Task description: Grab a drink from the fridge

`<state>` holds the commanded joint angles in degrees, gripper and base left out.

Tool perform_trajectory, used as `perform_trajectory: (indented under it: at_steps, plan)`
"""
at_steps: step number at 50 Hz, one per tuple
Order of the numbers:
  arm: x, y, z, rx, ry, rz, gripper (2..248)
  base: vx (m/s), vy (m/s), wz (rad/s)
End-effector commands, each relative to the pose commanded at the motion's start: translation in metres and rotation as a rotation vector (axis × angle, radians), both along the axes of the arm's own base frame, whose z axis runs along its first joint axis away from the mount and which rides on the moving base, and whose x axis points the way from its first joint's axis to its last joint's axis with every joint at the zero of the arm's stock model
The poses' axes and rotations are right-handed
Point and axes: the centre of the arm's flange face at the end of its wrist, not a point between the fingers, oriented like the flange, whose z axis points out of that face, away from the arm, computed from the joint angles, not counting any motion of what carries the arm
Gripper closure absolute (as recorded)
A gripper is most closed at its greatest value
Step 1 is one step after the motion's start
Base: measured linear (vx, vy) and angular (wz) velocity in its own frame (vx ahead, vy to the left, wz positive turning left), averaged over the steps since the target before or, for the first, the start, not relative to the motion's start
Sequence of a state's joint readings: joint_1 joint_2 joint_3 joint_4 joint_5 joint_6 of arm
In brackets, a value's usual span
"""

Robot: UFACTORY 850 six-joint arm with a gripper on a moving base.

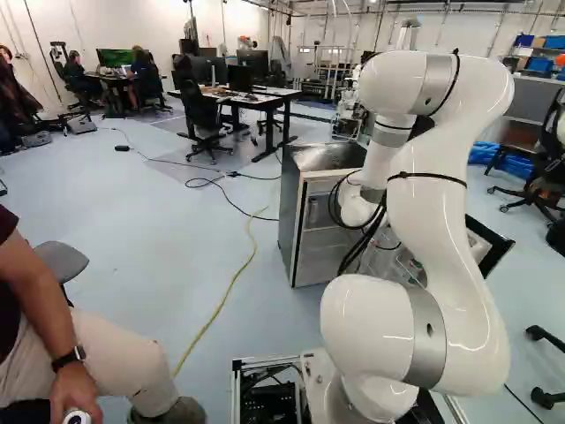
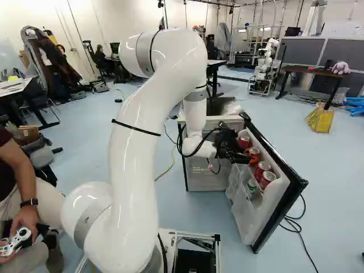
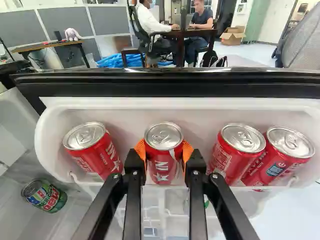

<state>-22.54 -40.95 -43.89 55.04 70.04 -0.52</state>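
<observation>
In the right base view my gripper reaches over the open fridge door into its upper shelf, which holds several red cans. The wrist view has my gripper shut on one upright red can, an orange pad against each side of it. One red can leans on one side of the held can, and two more red cans stand on the other. A green can is in a lower part of the door. The fridge stands ahead of the arm.
The door's black edge runs just beyond the cans. Black cables lie on the floor by the door. A person's hand holds a controller beside the base. Another robot stands farther back. A yellow cable crosses the floor.
</observation>
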Motion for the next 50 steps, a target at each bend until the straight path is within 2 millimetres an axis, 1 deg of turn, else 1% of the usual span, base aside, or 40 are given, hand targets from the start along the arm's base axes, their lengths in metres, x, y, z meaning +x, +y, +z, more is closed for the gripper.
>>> perform_trajectory:
  at_steps: [25,50]
  plan:
    - [-0.009,0.009,0.004,-0.016,0.009,0.011,161,0.0,0.0,0.0]
    - [-0.017,0.029,0.011,-0.062,0.015,0.055,161,0.0,0.0,0.0]
